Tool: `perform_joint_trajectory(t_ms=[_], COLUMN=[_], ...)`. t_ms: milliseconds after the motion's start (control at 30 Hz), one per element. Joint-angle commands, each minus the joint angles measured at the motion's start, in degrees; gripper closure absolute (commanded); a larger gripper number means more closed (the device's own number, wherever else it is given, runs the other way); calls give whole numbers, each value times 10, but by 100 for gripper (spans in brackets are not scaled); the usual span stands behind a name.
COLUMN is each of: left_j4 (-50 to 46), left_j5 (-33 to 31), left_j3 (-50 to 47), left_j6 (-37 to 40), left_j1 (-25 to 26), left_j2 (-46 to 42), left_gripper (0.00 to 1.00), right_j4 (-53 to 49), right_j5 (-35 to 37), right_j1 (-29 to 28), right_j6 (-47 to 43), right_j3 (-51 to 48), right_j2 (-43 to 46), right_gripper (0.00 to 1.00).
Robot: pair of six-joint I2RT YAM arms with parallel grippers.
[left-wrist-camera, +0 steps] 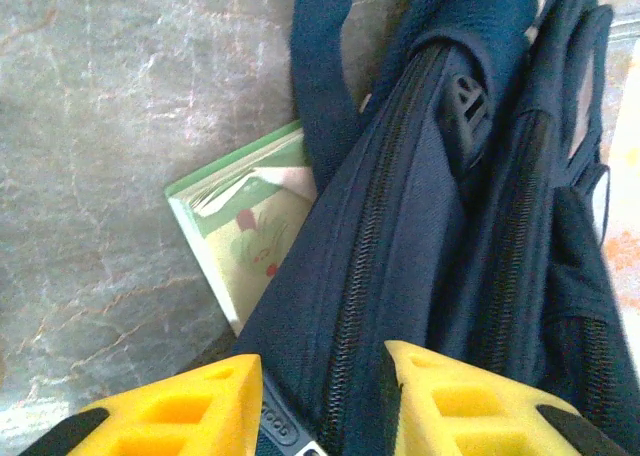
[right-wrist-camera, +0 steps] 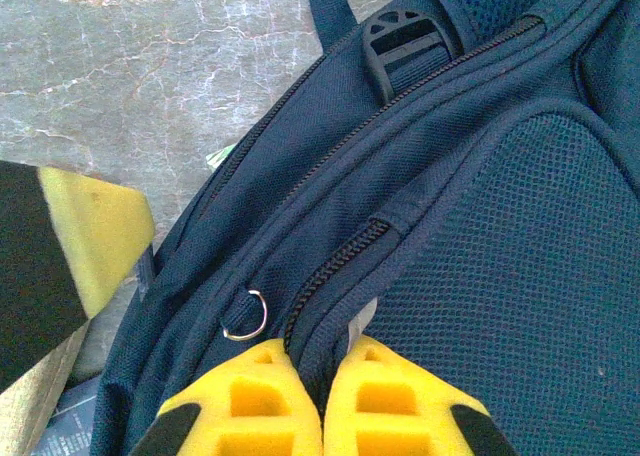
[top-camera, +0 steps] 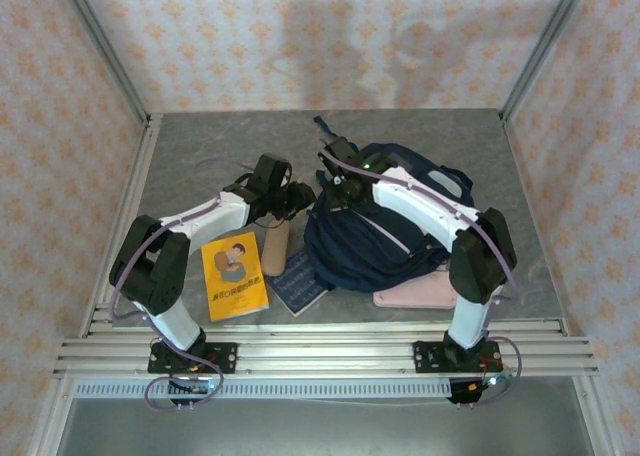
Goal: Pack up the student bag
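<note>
left pincer (left-wrist-camera: 312, 376): held apart over backpack (left-wrist-camera: 420, 226) zipper (left-wrist-camera: 370, 236) | right pincer (right-wrist-camera: 322, 361): closed, backpack fabric pinched | green book (left-wrist-camera: 245, 231): partly covered by backpack

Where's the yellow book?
In the top view, the flat yellow paper book lies front-left on the grey table, beside the small dark-blue notebook.

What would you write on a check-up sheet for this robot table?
Surface: grey marbled table.
Job's things: student bag lying right of centre.
Clutter: yellow book, dark booklet and tan tube left of the bag; green book and pink flat item partly under it.
Grippers: left gripper open over a bag zip; right gripper pinched shut on the bag by a zip.
Cables: purple-grey cables loop along both arms.
Surroundings: patterned walls, metal rail at the near edge.
</note>
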State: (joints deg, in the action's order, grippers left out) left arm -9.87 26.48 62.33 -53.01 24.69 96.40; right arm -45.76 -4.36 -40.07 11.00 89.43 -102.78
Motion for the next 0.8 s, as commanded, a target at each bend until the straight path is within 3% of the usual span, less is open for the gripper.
perform_joint_trajectory(t_ms=[0, 167, 300, 400, 633, 767], left_j4=[-77, -125, -111, -122, -59, -60], left_j5=[-43, -109, -122, -128, -92, -65], left_j3=[32, 67, 82, 99, 45, 12], left_j6=[71, 211, 305, 354, 465, 595], left_j1=[1, 0, 0, -1, 3, 24], left_j2=[-23, -60, -75, -77, -130, -153], left_gripper=[65, 64, 61, 60, 59, 60], right_j4=[18, -4, 11, 55, 80, 86], right_j5=[-10, -19, -24, -65, -53, -59], right_j1=[-1, 9, 23, 31, 24, 35], right_j6=[-62, -170, -279, -370, -510, -554], right_j3=[0, 31, 38, 14, 11, -20], right_j2=[39, 41, 50, 70, 83, 101], right_gripper=[100, 100, 100, 100, 100, 100])
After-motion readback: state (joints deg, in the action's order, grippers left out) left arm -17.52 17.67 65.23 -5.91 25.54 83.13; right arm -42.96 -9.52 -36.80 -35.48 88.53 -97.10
